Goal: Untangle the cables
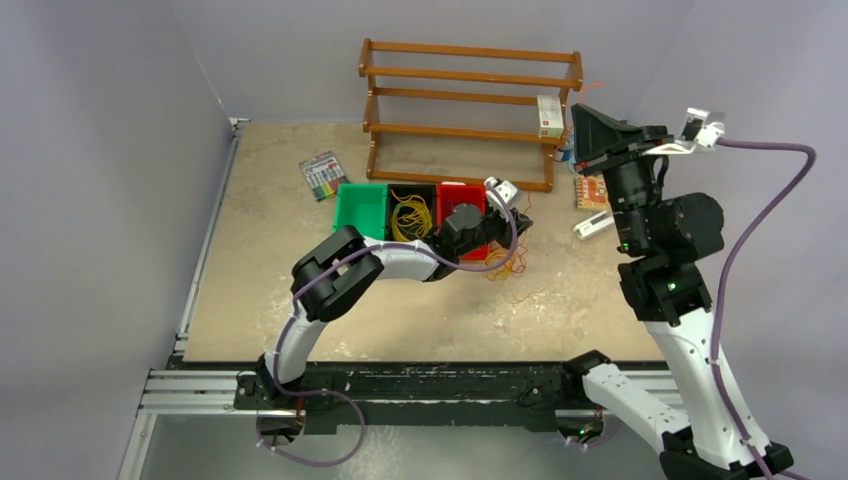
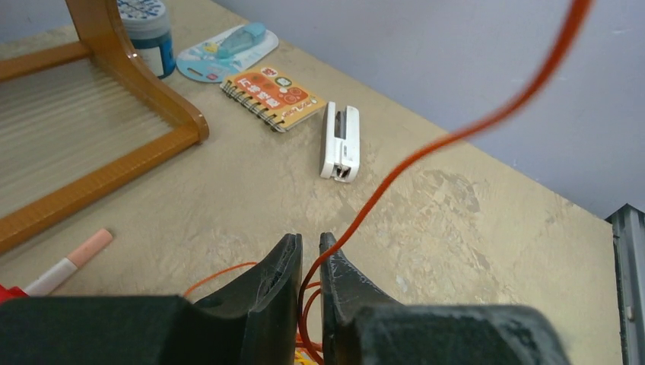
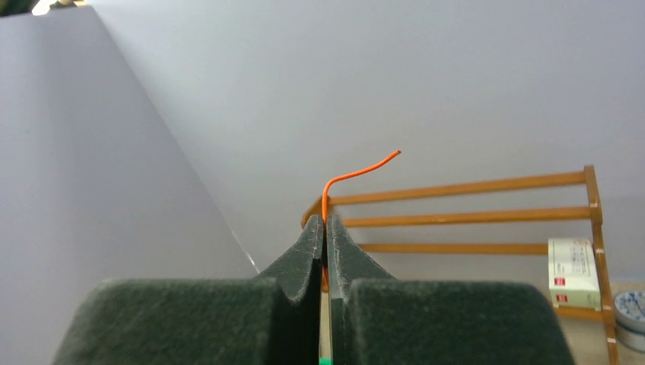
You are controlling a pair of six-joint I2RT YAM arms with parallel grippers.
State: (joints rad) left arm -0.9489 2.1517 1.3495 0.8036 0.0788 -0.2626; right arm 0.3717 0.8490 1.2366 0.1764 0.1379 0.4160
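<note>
A loose tangle of orange and yellow cables (image 1: 508, 265) lies on the table just right of the bins. More yellow cables (image 1: 408, 215) fill the black middle bin. My left gripper (image 1: 518, 220) (image 2: 310, 239) hovers low over the tangle. Its jaws stand a narrow gap apart, and orange cable strands (image 2: 456, 137) run loosely between them and rise up to the right. My right gripper (image 1: 585, 120) (image 3: 325, 220) is raised high at the back right, shut on one thin orange cable (image 3: 357, 169) whose free end curls out above its tips.
A wooden rack (image 1: 465, 110) stands at the back with a white box (image 1: 549, 115) on it. Green (image 1: 362, 208) and red (image 1: 462, 192) bins flank the black one. A notebook (image 2: 272, 95), a white stapler (image 2: 341, 141), a pen (image 2: 72, 262) and a marker pack (image 1: 322, 175) lie around.
</note>
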